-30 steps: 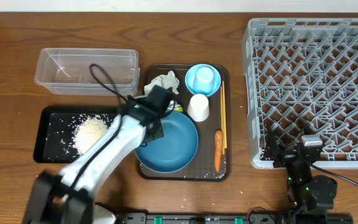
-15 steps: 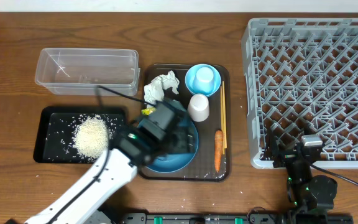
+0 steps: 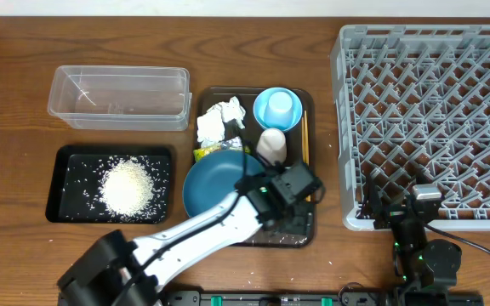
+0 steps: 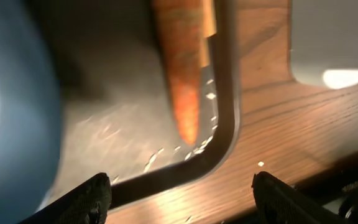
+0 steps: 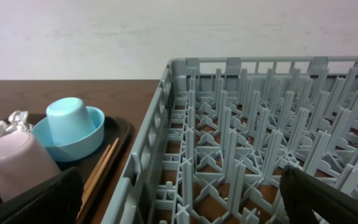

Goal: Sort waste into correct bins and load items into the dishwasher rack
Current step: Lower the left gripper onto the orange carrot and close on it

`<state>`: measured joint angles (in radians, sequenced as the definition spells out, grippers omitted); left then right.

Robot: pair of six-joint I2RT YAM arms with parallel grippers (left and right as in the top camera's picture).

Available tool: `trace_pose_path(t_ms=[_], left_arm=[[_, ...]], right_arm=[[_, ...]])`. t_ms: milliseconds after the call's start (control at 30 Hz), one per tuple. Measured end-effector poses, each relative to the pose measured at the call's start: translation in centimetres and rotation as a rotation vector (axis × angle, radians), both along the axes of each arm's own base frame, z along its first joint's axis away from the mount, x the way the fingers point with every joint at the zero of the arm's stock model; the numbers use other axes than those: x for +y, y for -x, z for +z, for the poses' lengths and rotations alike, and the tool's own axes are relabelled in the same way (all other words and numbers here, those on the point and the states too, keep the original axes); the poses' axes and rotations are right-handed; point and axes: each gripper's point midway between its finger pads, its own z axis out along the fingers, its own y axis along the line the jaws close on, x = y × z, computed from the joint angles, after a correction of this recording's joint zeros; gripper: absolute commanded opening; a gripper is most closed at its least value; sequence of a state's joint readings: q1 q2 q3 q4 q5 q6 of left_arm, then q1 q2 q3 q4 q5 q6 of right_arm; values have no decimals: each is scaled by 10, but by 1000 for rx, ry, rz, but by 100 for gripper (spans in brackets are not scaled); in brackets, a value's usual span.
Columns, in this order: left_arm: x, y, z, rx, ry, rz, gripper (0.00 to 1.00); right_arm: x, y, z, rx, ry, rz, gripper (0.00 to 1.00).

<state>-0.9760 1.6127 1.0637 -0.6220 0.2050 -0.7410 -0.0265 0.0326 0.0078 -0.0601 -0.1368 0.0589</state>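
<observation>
Overhead, the left gripper (image 3: 294,185) hovers over the brown tray's (image 3: 228,89) right side, beside the dark-blue dish (image 3: 211,187); rice (image 3: 126,185) lies in the black tray (image 3: 66,202). Left wrist: its fingers (image 4: 89,199) are spread wide around the carrot (image 4: 182,68), grasping nothing. Right wrist: the right gripper (image 5: 179,205), likewise spread and empty, faces the rack (image 5: 229,137).

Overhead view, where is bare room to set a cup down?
The large grey plastic lattice rack holds nothing. A bare strip of wooden table runs between it and the brown serving tray. The tray itself is crowded.
</observation>
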Motion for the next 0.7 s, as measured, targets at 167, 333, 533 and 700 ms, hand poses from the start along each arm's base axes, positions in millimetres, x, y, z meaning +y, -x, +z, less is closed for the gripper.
trace_pose_path(t_ms=[167, 333, 533, 700], left_arm=[[-10, -17, 0, -80, -10, 10, 76], [-15, -30, -20, -120, -47, 1, 76], [-14, -37, -44, -144, -101, -28, 76], [-15, -42, -47, -170, -111, -33, 75]], right_arm=[[0, 0, 0, 0, 0, 0, 99], [0, 0, 0, 0, 0, 0, 99], [0, 0, 0, 0, 0, 0, 99], [0, 0, 0, 0, 0, 0, 99]])
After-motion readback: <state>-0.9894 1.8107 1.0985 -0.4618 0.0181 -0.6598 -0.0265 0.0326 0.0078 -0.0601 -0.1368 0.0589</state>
